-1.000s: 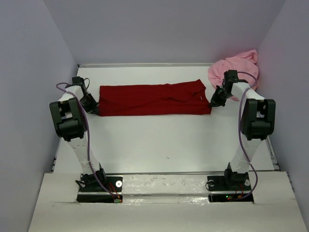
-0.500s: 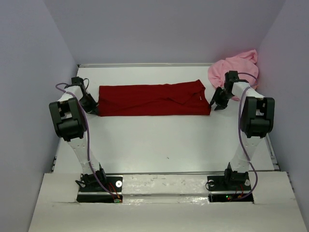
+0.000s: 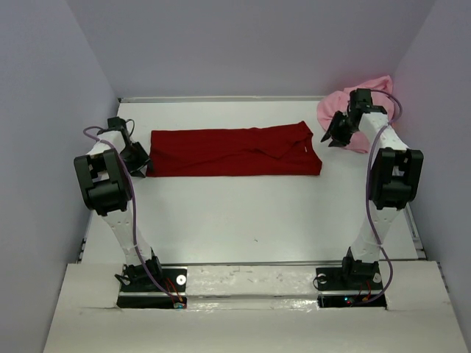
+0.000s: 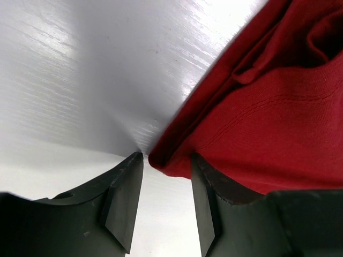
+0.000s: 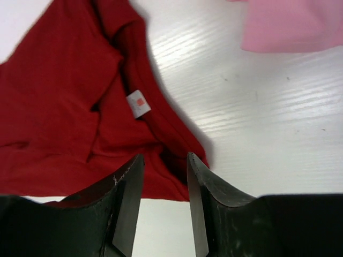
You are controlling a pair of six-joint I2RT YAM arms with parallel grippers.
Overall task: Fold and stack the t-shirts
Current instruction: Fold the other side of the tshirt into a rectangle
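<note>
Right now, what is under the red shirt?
The dark red shirt lies flat on the white table. It is folded over itself, so cloth lies beneath cloth. Anything hidden under it cannot be seen.

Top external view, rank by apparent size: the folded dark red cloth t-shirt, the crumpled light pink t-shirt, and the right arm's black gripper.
1. Folded dark red cloth t-shirt, clearly largest.
2. Crumpled light pink t-shirt, partly hidden.
3. Right black gripper, smallest.

Bare table spans the whole near half, open for passing. The dark red shirt bars the far part as 1 long band; the pink shirt fills the far right corner. The left wall and right wall hem the sides.
</note>
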